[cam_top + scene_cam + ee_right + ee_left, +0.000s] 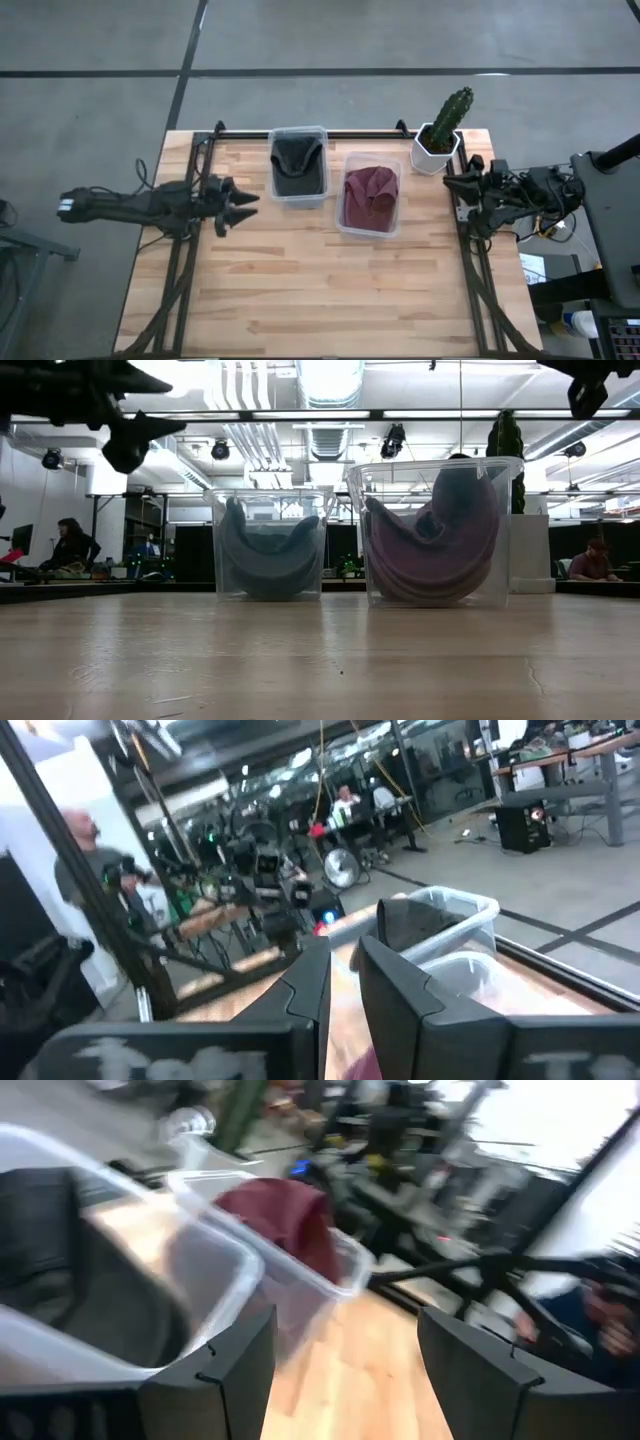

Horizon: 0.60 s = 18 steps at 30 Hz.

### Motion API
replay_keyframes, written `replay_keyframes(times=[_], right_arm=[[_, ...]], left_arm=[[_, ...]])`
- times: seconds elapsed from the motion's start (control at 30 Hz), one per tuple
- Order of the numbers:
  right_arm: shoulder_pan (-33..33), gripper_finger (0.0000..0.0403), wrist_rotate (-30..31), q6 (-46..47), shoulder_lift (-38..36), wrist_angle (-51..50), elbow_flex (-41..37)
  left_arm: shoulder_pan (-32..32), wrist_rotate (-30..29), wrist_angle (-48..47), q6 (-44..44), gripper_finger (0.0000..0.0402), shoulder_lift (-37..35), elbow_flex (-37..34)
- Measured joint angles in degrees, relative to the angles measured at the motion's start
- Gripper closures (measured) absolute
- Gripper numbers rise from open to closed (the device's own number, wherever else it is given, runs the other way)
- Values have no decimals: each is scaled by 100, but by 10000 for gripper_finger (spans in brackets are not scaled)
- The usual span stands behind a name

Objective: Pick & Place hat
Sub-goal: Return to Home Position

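Note:
A dark grey hat (297, 165) lies curled in a clear bin (272, 190) at the table's far middle. A maroon hat (370, 195) lies in a second clear bin (341, 222) just to its right. In the low view the grey hat (268, 560) and the maroon hat (435, 550) curve up against their bins' walls. My left gripper (248, 205) hovers open and empty to the left of the grey hat's bin, pointing right. Its wrist view shows the gripper (345, 1330) facing both bins. My right gripper (447, 182) is shut and empty at the table's right edge, raised, with its wrist view (343, 960) looking across the table.
A cactus in a white pot (440, 140) stands at the far right corner, close to my right gripper. The near half of the wooden table (320, 290) is bare. Black frame rails run along the left, right and far edges. People sit in the room beyond.

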Motion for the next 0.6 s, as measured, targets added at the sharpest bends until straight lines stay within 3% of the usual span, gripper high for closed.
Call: replay_keyframes(times=[0.2, 0.4, 0.6], right_arm=[[0, 351, -826, -61, -33, -324, -38], [0, 351, -1223, -198, -73, -324, -209], [0, 351, -1277, -193, -254, -326, -470]], left_arm=[[-1, 1565, 1701, 785, 168, -355, -1068], [3, 1664, 2017, 759, 168, -616, -1529], [7, 1603, 1411, 789, 168, -863, -1535]])
